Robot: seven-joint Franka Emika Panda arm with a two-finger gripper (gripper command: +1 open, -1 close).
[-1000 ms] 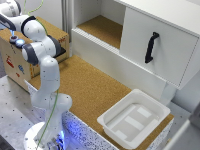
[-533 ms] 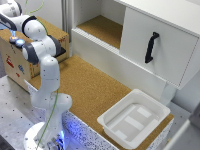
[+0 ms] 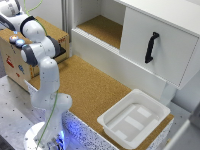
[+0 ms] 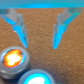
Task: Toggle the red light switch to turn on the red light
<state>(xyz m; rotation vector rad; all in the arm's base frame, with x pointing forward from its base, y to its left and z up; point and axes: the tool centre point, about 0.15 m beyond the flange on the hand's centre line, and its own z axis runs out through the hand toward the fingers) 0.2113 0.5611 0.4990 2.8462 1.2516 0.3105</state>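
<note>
In the wrist view my gripper [image 4: 40, 45] is open, its two blue-lit fingers [image 4: 20, 31] pointing down at a brown wooden surface with nothing between them. Just beyond the fingertips sits the red light [image 4: 13, 59], a small round dome in a pale rim, glowing orange-red. Beside it is a bluish-white round cap [image 4: 37, 79], glowing cyan. The red light switch is out of view. In the exterior view the arm [image 3: 42, 55] reaches over the wooden box [image 3: 15, 57] at the exterior view's left, and the arm's own links hide the gripper.
A white cabinet with a black door handle [image 3: 151, 47] and an open shelf [image 3: 102, 27] stands at the back. A white plastic tray [image 3: 132, 117] lies on the cork board [image 3: 95, 85] at the exterior view's right.
</note>
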